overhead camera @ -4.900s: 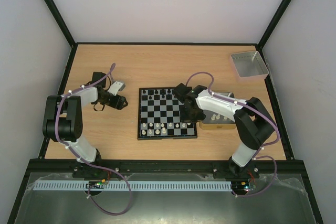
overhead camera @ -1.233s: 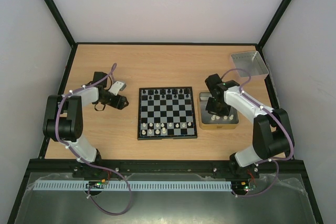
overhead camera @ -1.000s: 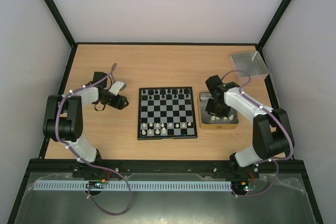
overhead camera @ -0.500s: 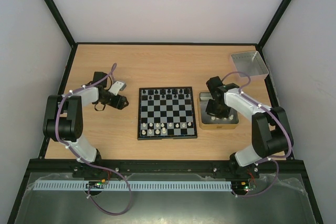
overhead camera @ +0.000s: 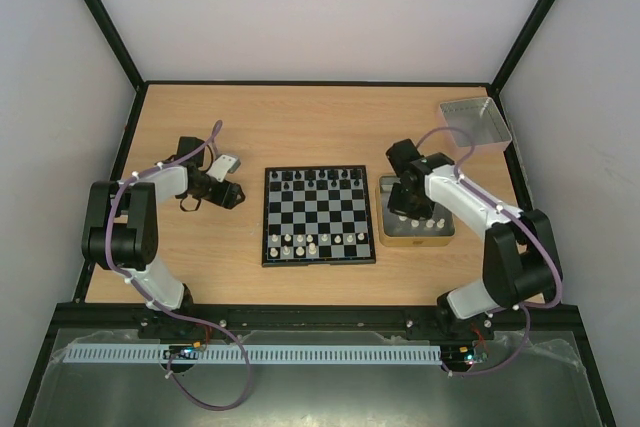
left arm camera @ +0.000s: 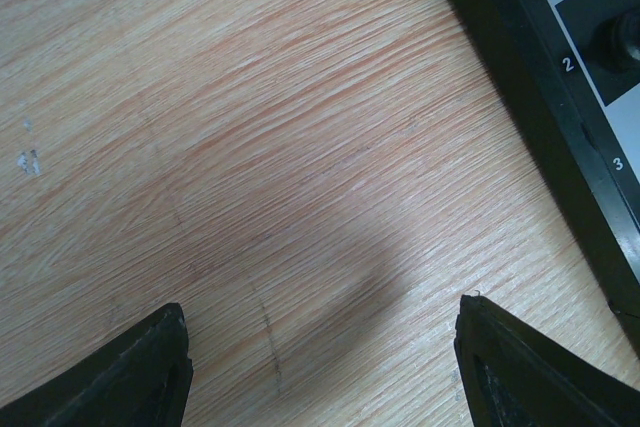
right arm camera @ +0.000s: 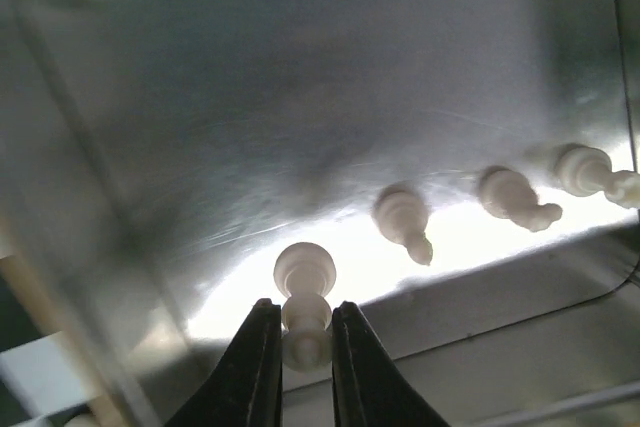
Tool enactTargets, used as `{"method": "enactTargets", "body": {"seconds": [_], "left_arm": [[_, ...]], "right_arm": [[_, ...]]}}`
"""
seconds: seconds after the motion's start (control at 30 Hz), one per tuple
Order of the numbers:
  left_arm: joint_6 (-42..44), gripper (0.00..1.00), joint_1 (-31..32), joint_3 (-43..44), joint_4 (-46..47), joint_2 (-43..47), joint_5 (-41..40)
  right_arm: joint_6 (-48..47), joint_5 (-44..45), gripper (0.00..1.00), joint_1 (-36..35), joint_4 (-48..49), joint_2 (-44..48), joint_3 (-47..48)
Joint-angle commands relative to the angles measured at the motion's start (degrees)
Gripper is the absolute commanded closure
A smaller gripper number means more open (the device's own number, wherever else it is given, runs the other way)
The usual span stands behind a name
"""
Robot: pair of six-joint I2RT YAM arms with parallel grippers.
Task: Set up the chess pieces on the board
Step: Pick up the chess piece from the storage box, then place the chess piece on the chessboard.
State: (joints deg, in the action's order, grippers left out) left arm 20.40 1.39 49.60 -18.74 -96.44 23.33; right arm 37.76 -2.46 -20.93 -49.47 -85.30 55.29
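While my right gripper (right arm camera: 303,319) hangs over the tan-rimmed tray (overhead camera: 392,239), its fingers (right arm camera: 258,357) are pinched tight on a white piece (right arm camera: 303,272), whose round base shows just past the tips. Whether that piece rests on the tray floor or is lifted off it, I cannot tell. Three spare white pieces (right arm camera: 403,215) stand upright on the shiny metal floor in a loose row beside the one I hold, none touching it.

Seen from above, this tray sits just beside the right edge of the board (overhead camera: 319,215). Black pieces (overhead camera: 312,179) stand along the board's far side and a white row (overhead camera: 315,241) stands along its near side.

My left gripper (left arm camera: 322,307) is low over the table (left arm camera: 250,127), to the left of the board, with its jaws spread wide and only bare wood between them. From that wrist I see the board's black rim close by. A grey tray (overhead camera: 475,125) sits at the far right corner, well apart from the board.
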Motion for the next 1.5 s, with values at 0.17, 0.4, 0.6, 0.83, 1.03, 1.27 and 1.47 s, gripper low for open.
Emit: {"method": "enactTargets", "body": {"seconds": [0.17,0.4,0.6,0.83,1.03,1.27,1.47], "left_arm": [[-0.54,0.28,0.55,-2.09,-5.98,-3.74,-1.67],[-0.58,0.28,0.55,-2.05,-5.96,-3.84,-1.78],[-0.67,0.28,0.55,-2.04,-6.01,-3.84,-1.8],[-0.72,0.28,0.37,-2.06,-5.96,-3.77,-1.71],[-0.72,0.28,0.07,-2.05,-5.96,-3.67,-1.5],[-0.68,0.27,-0.23,-2.01,-5.96,-3.58,-1.36],[-0.62,0.27,-0.42,-2.02,-5.99,-3.49,-1.18]], "right_arm": [[5.16,3.69,0.9,-13.05,-11.37,2.75,11.58],[10.33,3.91,0.9,-24.07,-14.11,1.35,15.97],[14.58,3.16,0.9,-33.7,-13.78,-1.93,17.85],[16.94,2.14,0.9,-40.97,-11.33,-6.89,20.1],[16.53,0.99,0.9,-42.05,-7.97,-10.13,19.68],[15.77,0.19,0.9,-42.0,-4.63,-12.7,18.43],[15.28,0.44,0.9,-41.92,-3.44,-14.16,18.14]]}}
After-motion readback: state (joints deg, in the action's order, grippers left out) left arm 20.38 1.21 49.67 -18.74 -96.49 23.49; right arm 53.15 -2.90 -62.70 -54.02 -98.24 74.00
